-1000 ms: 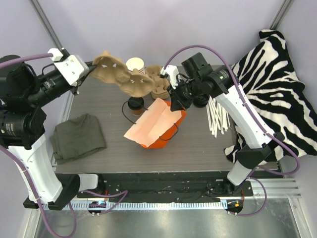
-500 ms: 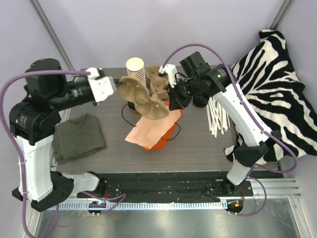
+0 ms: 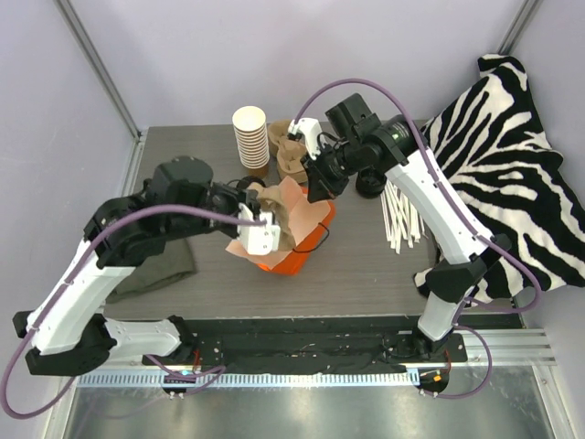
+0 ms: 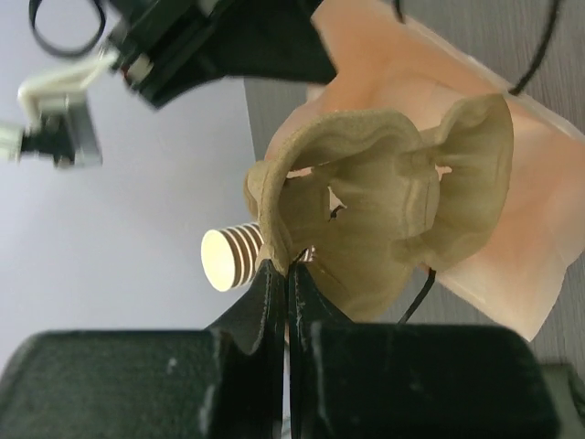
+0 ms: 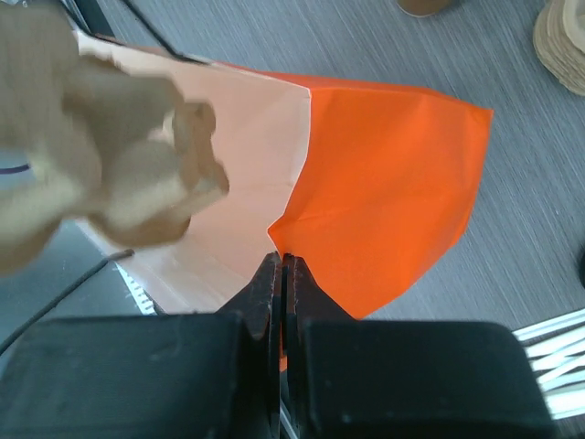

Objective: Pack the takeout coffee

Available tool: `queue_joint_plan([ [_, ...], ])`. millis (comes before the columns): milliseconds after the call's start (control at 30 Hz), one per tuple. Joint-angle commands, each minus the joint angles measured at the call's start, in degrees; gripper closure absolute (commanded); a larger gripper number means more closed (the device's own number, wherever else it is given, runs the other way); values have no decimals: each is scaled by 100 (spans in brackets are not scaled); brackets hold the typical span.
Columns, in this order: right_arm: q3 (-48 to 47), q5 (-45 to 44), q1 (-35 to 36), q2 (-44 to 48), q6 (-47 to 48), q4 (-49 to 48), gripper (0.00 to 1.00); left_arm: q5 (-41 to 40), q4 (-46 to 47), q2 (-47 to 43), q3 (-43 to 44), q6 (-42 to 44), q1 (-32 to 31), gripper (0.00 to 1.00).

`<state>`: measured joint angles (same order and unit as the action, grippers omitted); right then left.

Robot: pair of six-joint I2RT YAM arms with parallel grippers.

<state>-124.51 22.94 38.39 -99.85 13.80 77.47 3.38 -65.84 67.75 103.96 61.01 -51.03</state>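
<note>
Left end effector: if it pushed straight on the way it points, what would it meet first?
The left end effector is shut on the pulp cup carrier, so that leads. Past the carrier, the pale inside of the open orange bag looks next in line, though depth is unclear.

- A gray table (image 3: 384, 274) with wood lines fills the middle of the top view.
- Plain pale purple walls (image 3: 274, 55) stand behind it, across the top.
- A thin metal pole (image 3: 101, 69) leans in the upper left.
- A zebra-striped cloth (image 3: 512, 137) hangs on the right.
- A shiny metal sheet (image 3: 366, 412) runs along the bottom.
</note>
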Motion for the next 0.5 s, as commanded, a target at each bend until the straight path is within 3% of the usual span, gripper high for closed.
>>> queue_joint_plan([
  [0, -355, 289, 2, -166, 96, -48, 99, -1136, 502, -235, -437, 621, -759, 100],
  [200, -390, 430, 2, -228, 228, -30, 99, -1419, 784, -332, -1343, 1044, -1418, 100],
  [467, -408, 711, 37, -315, 526, 5, 99, -1156, 669, 212, -1572, 325, -1551, 100],
])
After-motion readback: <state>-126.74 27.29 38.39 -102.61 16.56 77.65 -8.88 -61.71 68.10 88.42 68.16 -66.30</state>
